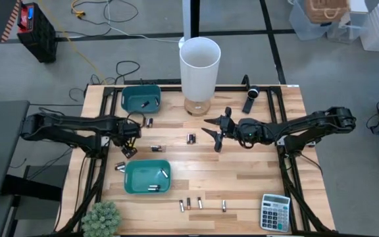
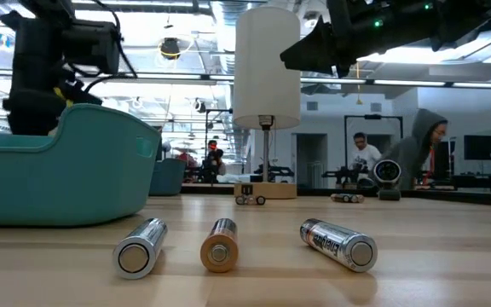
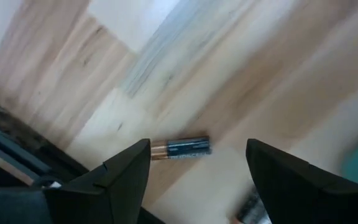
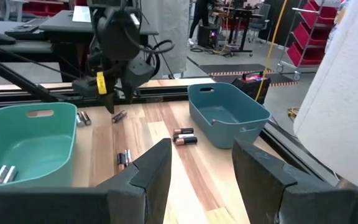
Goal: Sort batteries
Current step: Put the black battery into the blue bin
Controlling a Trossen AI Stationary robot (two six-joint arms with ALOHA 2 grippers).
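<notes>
Small batteries lie scattered on the wooden table (image 1: 242,171): a pair (image 1: 191,138) at the middle, two side by side left of it, and several along the near edge (image 1: 200,203), three of them close in the low view (image 2: 220,246). Others lie inside the near teal bin (image 1: 147,176) and the far teal bin (image 1: 141,97). My left gripper (image 1: 127,149) (image 3: 197,168) is open and hovers between the bins, over a dark battery with a copper end (image 3: 180,148) that lies flat between its fingers, untouched. My right gripper (image 1: 216,131) (image 4: 201,168) is open, above the table's middle.
A white lamp on a wooden base (image 1: 199,66) stands at the far middle, with a black oblong device (image 1: 250,100) to its right. A calculator (image 1: 275,212) sits at the near right corner and a small plant (image 1: 101,217) at the near left. People (image 2: 420,145) are in the room behind.
</notes>
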